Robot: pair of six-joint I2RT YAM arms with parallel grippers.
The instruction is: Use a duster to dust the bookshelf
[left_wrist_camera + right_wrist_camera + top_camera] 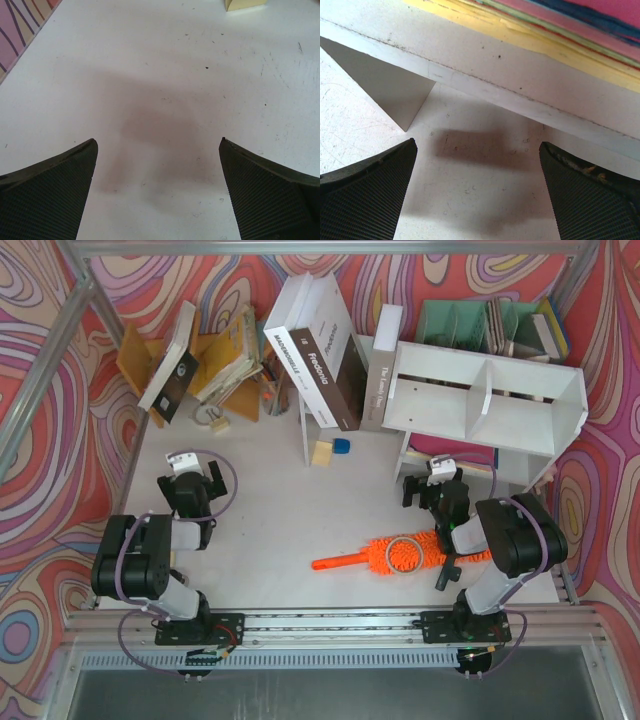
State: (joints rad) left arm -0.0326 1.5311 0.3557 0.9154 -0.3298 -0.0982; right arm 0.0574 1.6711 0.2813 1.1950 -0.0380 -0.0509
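The white bookshelf (480,400) stands at the back right, its two compartments open toward me. The orange duster (405,554) lies flat on the table in front of it, fluffy head to the right, slim handle (338,562) pointing left. My right gripper (432,478) is open and empty, just in front of the shelf's lower left corner and beyond the duster's head. In the right wrist view the gripper (477,190) faces the shelf's bottom board (495,75). My left gripper (190,472) is open and empty over bare table on the left (157,190).
Large books (320,350) lean at the back centre. A wooden rack with books (205,360) stands back left and a mint-green organizer (490,325) behind the shelf. A yellow block (322,452) and a blue object (342,445) lie mid-table. Flat coloured books (560,30) lie on the shelf's bottom board.
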